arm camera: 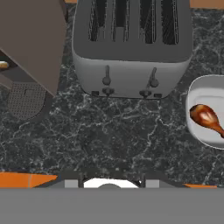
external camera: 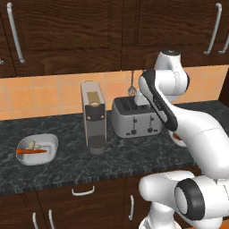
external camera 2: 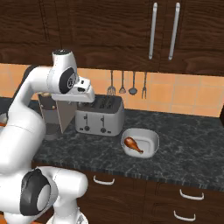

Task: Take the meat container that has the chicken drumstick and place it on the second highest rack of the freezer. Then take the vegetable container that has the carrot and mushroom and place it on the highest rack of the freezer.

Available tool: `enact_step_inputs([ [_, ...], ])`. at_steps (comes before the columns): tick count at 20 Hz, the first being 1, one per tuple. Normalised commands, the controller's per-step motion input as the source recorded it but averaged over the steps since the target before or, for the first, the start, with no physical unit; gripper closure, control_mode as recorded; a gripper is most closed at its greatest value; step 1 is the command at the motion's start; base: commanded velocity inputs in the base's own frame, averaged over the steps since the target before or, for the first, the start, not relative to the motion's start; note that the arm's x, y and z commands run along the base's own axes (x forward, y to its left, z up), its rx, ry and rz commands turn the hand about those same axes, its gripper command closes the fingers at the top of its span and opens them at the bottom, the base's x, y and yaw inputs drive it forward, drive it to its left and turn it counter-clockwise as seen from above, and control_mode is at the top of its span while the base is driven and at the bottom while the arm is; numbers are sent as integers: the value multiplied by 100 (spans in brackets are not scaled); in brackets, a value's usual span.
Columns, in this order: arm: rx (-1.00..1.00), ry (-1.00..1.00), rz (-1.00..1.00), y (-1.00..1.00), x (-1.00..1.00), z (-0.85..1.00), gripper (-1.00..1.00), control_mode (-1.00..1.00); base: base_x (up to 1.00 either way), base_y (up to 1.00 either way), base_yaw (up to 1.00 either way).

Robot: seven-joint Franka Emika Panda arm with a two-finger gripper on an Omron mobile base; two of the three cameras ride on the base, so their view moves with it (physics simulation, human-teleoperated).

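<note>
1. The step in hand looks like reaching for the meat container (external camera 2: 140, 142). The hand (external camera 2: 87, 103) hangs above the toaster (external camera 2: 99, 114) and should travel right, then descend over one rim wall, clear of the meat.
2. Whether the hand is released or clenched I cannot tell; it grasps nothing.
3. The container is a white, rounded tray near the surface's (external camera 2: 183, 148) middle, right of the toaster. The chicken drumstick (external camera 2: 133, 144), glossy reddish-brown, lies inside it.
</note>
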Motion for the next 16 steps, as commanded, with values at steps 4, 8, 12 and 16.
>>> enact_step_inputs([
  [4,8,-7,-4,-36,-52,-5,-100,-100,0,0,0],
  [8,21,-22,-32,-100,-67,-14,-100,-100,0,0,0],
  [12,4,-19,-44,-100,-1,-9,-100,-100,0,0,0],
  [16,0,-6,-47,-100,14,-4,-100,-100,0,0,0],
])
